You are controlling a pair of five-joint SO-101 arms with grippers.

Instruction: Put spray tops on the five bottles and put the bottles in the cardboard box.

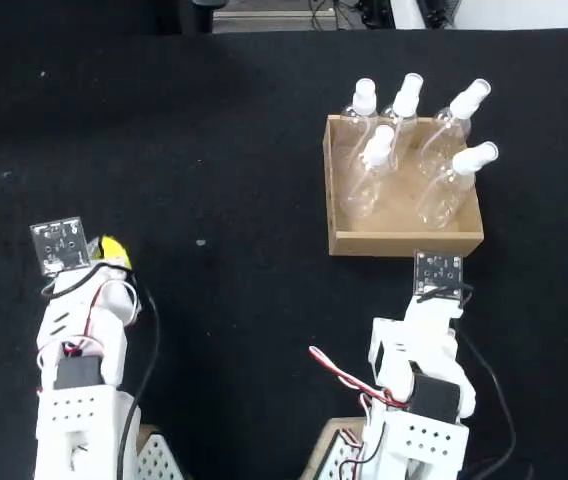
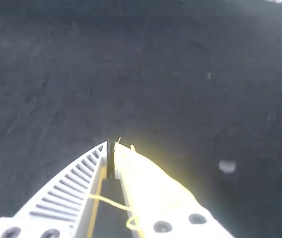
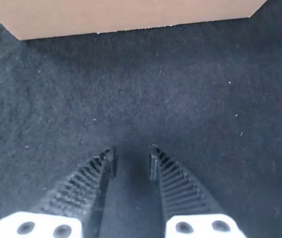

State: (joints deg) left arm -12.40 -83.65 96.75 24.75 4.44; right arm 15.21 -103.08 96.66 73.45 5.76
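In the high view you see the cardboard box on the far right part of the black table cloth. All five bottles stand inside it, and each one has a white spray top on it. Three of them are along the far wall of the box and two are closer to the near wall, a little tilted. The left arm is at the near left side of the table, well apart from the box. The right arm is at the near right side, and its wrist is just beside the near wall of the box. In the left wrist view you see the left claw low over the bare cloth. Its white finger and its yellow finger meet at the tips, so it is closed and holds nothing. One small pale speck lies on the cloth beside it. In the right wrist view you see the right claw above the cloth with a narrow gap between its two dark ribbed fingers and nothing between them. The brown near wall of the box is ahead of its tips, near but not touching.
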